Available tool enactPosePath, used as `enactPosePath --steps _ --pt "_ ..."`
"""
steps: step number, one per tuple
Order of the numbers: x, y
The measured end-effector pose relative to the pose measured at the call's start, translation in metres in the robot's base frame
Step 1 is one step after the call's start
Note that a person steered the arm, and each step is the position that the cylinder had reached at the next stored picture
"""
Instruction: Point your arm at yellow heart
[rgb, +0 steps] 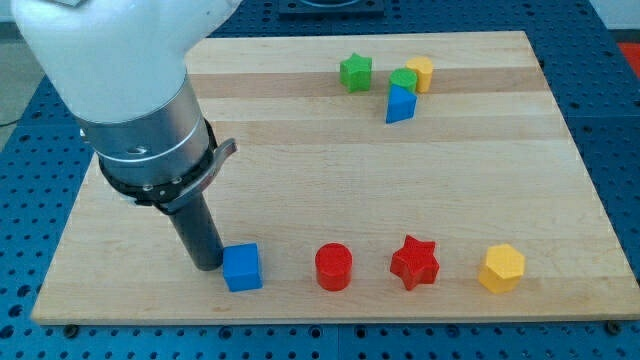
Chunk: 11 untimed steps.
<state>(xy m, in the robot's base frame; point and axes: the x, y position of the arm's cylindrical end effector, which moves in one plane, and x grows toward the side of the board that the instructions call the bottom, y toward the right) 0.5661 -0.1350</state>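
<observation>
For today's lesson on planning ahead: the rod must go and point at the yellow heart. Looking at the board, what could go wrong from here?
1. My tip sits right beside the blue cube; moving toward the view's right could shove it.
2. The yellow heart touches the green block, with a blue block just below; arriving may nudge them.
3. The yellow hexagon could be mistaken for the target.

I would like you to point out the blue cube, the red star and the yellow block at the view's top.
blue cube block (242, 267): camera view, front face.
red star-shaped block (414, 261): camera view, top face centre.
yellow block at the view's top (421, 72): camera view, its visible side.
</observation>
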Motion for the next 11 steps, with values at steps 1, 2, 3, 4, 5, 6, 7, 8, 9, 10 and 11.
enactPosePath --steps 1,2,3,4,5,6,7,8,9,10,11 --pt "0.000 0.007" --pt "0.000 0.031" --pt "0.000 0.013" --pt "-0.002 -0.048" --pt "-0.077 -0.096" --pt "-0.160 -0.060" --pt "-0.227 0.014" --pt "-0.307 0.078" --pt "-0.373 0.134" --pt "-0.364 0.194" --pt "-0.335 0.214"
